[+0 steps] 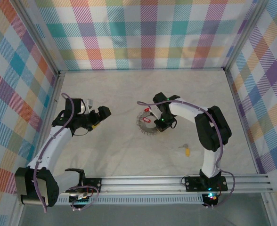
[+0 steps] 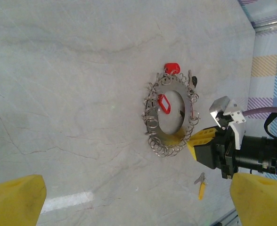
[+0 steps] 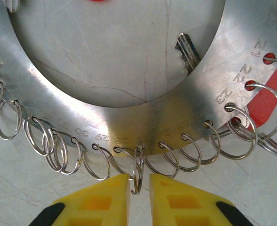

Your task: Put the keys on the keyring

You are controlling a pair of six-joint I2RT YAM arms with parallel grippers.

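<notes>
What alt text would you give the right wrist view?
The right tool, yellow fingertips narrowly parted, straddles one split ring hanging from the near edge of the flat, numbered steel keyring. A key lies inside the keyring's opening, and a red tag shows under its right side.

Desk point(image 1: 119, 89): pale surface with grey marble veining. Walls point(image 1: 148, 33) in pastel plaid enclose three sides, meeting at metal posts point(image 1: 37, 35). A slotted metal rail point(image 1: 148, 181) runs along the near edge.

One steel keyring point(image 2: 174, 84), fringed with split rings point(image 3: 137, 165) too dense to count. Three red tags point(image 2: 171, 68), one loose yellow-tagged key point(image 2: 200, 184), two robot arms point(image 1: 209, 136).
</notes>
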